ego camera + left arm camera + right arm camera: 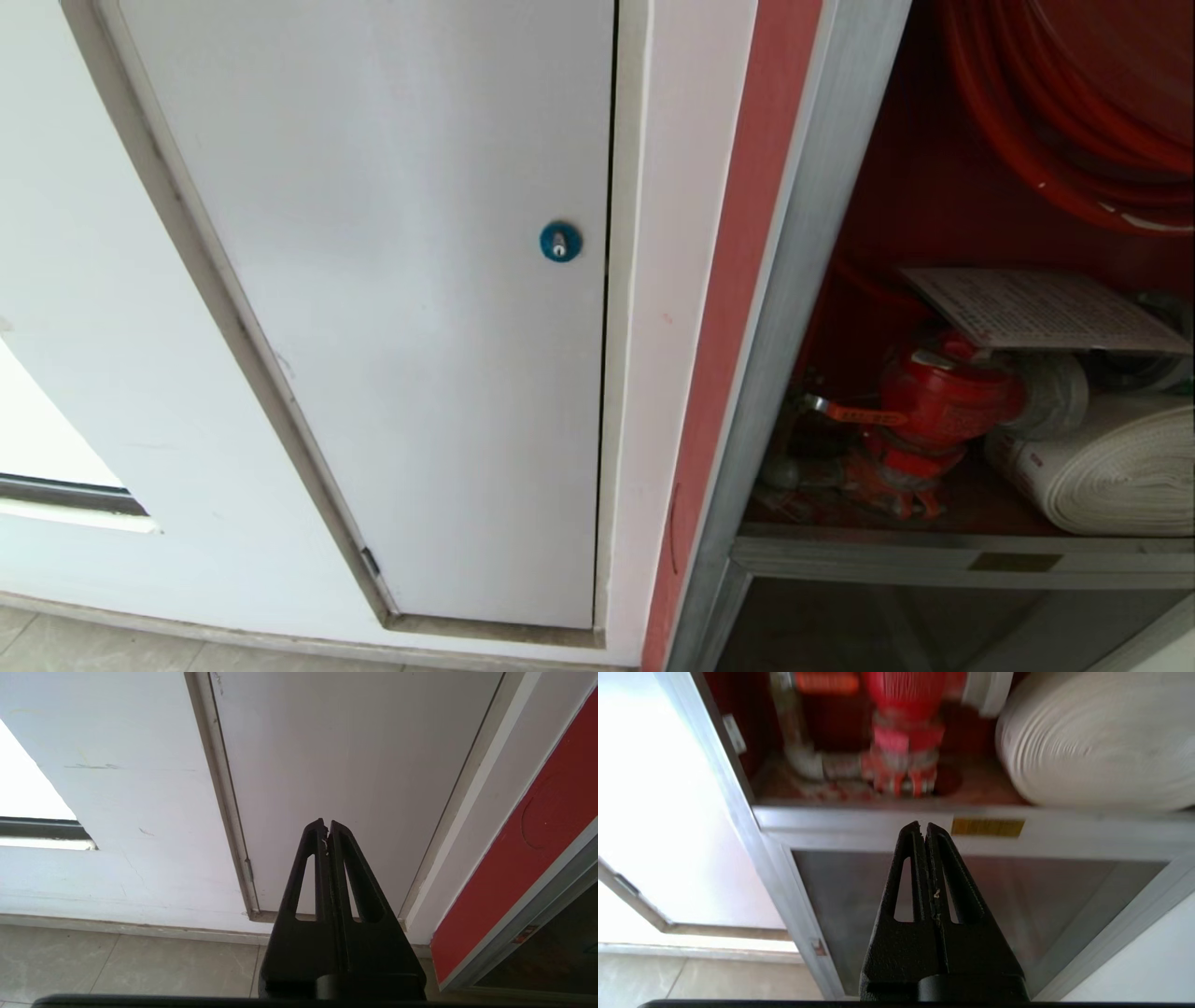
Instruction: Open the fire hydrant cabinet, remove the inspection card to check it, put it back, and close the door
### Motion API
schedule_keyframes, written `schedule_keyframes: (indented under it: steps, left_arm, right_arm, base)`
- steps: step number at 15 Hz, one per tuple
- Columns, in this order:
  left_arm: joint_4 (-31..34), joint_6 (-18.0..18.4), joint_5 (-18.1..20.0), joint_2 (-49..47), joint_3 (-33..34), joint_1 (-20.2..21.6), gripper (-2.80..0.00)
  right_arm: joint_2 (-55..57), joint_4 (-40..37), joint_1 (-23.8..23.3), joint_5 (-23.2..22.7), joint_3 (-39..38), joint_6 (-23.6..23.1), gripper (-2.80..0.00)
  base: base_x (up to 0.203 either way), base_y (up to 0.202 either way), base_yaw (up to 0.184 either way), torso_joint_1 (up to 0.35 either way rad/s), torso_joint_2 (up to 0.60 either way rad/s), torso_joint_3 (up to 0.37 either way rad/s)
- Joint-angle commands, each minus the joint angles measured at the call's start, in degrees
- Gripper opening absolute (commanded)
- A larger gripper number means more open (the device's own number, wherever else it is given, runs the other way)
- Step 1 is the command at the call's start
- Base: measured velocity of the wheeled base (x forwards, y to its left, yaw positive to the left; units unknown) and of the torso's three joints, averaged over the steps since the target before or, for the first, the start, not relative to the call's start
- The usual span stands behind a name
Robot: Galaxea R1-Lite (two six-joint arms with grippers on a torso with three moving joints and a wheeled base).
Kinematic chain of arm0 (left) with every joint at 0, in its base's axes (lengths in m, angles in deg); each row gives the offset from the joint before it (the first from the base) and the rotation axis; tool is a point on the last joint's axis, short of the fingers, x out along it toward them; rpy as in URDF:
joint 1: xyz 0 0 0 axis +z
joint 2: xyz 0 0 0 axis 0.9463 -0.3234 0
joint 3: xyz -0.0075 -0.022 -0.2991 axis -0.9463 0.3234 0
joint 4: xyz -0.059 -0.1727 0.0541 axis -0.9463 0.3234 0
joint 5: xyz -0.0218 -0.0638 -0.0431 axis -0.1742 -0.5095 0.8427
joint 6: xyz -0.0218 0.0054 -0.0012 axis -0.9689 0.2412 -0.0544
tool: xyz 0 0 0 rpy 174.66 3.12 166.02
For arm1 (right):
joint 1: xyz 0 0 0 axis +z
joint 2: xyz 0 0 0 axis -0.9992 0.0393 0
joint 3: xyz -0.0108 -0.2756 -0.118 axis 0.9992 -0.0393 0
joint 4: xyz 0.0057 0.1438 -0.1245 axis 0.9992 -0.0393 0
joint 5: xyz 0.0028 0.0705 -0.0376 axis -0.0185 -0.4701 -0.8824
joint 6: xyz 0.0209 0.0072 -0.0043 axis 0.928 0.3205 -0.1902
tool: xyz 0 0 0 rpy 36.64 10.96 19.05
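Right gripper (924,826), fingers pressed together and holding nothing, points at the fire hydrant cabinet (859,821) crossbar, just beside a small brass plate (988,827) whose writing is illegible. Beyond the gripper, in the open red compartment, the inspection card (1036,310) rests above the red valve (943,397) and rolled hose (1111,471); its dense print cannot be read. Left gripper (327,823), likewise closed and empty, faces a white panel (350,765).

White access panel (373,308) w/ blue round lock (560,242) sitting left of red trim strip (738,280). Red hydrant valve (943,401) standing beside rolled white hose (1111,476); red hose coils (1074,112) hanging above. Tiled floor (140,966) lying below the wall.
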Motion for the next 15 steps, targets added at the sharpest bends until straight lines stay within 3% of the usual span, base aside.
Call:
schedule_keyframes:
  steps: [1, 3, 9, 15]
  left_arm:
    - [0.0, 0.0, 0.0, 0.0, 0.0, 0.0, -2.80]
    - [0.0, 0.0, 0.0, 0.0, 0.0, 0.0, -2.80]
    - [0.0, 0.0, 0.0, 0.0, 0.0, 0.0, -2.80]
    - [0.0, 0.0, 0.0, 0.0, 0.0, 0.0, -2.80]
  right_arm:
    - [6.8, 0.0, 0.0, 0.2, 5.4, -0.2, -2.80]
    - [13.0, -0.1, 0.0, 1.5, 12.3, -2.3, -2.80]
    - [29.7, -0.3, 0.0, 3.7, 25.4, -18.3, -2.80]
    - [34.1, -5.7, -0.1, 5.9, 30.2, -45.7, -2.80]
  base:
    - [0.000, 0.000, 0.000, 0.000, 0.00, 0.000]
    - [0.000, 0.000, 0.000, 0.000, 0.00, 0.000]
    - [0.000, 0.000, 0.000, 0.000, 0.00, 0.000]
    - [0.000, 0.000, 0.000, 0.000, 0.00, 0.000]
